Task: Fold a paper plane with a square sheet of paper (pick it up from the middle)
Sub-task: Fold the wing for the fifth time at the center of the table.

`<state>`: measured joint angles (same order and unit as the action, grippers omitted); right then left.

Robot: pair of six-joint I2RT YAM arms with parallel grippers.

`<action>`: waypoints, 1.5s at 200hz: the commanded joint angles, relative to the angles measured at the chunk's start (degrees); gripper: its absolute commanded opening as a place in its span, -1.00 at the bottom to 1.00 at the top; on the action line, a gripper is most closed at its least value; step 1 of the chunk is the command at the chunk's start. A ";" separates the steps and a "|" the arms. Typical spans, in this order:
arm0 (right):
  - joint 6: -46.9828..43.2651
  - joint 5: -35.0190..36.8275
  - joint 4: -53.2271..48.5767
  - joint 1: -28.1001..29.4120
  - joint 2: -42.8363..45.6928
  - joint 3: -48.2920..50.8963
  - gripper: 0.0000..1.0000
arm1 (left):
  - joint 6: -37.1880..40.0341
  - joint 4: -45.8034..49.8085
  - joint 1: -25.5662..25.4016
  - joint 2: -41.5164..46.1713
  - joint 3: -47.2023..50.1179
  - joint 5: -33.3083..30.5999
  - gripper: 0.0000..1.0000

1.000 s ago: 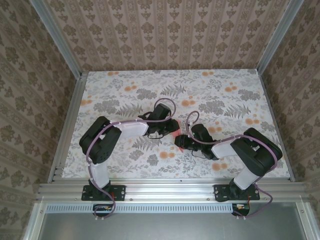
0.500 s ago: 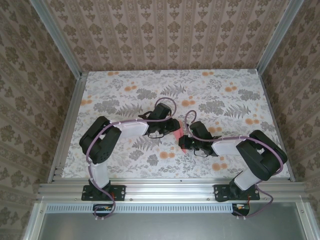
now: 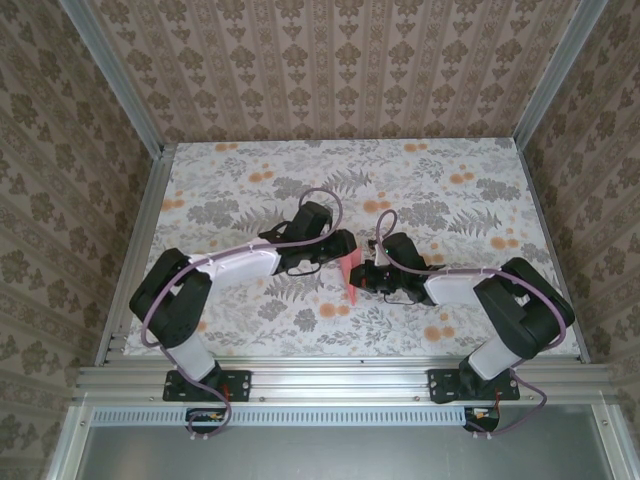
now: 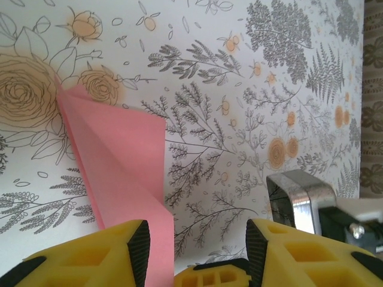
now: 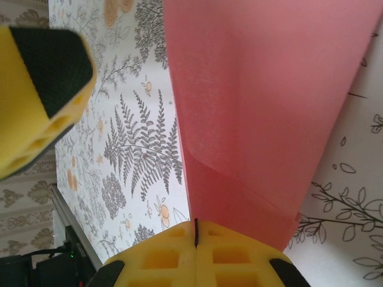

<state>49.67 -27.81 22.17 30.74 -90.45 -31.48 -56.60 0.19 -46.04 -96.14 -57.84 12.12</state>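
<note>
The salmon-pink paper (image 3: 352, 274), folded into a narrow pointed plane shape with a crease, stands up off the flowered table between my two grippers. My right gripper (image 3: 362, 279) is shut on one end of it; in the right wrist view the pink paper (image 5: 257, 89) fans out from the closed jaws (image 5: 195, 226). My left gripper (image 3: 342, 250) is open just beside it. In the left wrist view the folded paper (image 4: 114, 155) rises past the left fingertip (image 4: 139, 239), and no pad presses on it.
The table (image 3: 450, 200) carries a print of grey ferns and orange flowers. Aluminium rails (image 3: 135, 240) and wallpapered walls close it in on three sides. My left gripper's yellow finger (image 5: 42, 89) shows close by in the right wrist view.
My left gripper has opened and its arm has lifted it up. My right gripper has closed on the paper and turned slightly; the paper now stands more upright.
</note>
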 commanded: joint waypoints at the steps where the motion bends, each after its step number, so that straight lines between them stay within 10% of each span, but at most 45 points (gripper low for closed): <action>1: 3.50 -1.55 1.90 -1.32 -3.12 0.07 -1.00 | 2.18 -0.43 -0.27 -1.77 0.13 1.37 -0.04; 126: 8.11 -1.33 11.56 -3.07 -5.94 5.05 -0.96 | 5.08 -1.00 -1.24 -13.26 -7.52 5.48 -0.10; 219: -12.30 8.46 -11.99 0.31 5.44 -0.04 -0.34 | 2.94 -2.42 -0.53 -14.52 -7.55 4.84 -0.15; 300: -15.55 12.50 -15.45 1.77 3.00 -3.00 -0.29 | 2.92 -2.76 -0.52 -15.59 -8.48 6.09 -0.15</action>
<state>35.86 -17.06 8.69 31.99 -86.35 -33.04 -53.08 -1.85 -47.16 -110.34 -64.18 17.34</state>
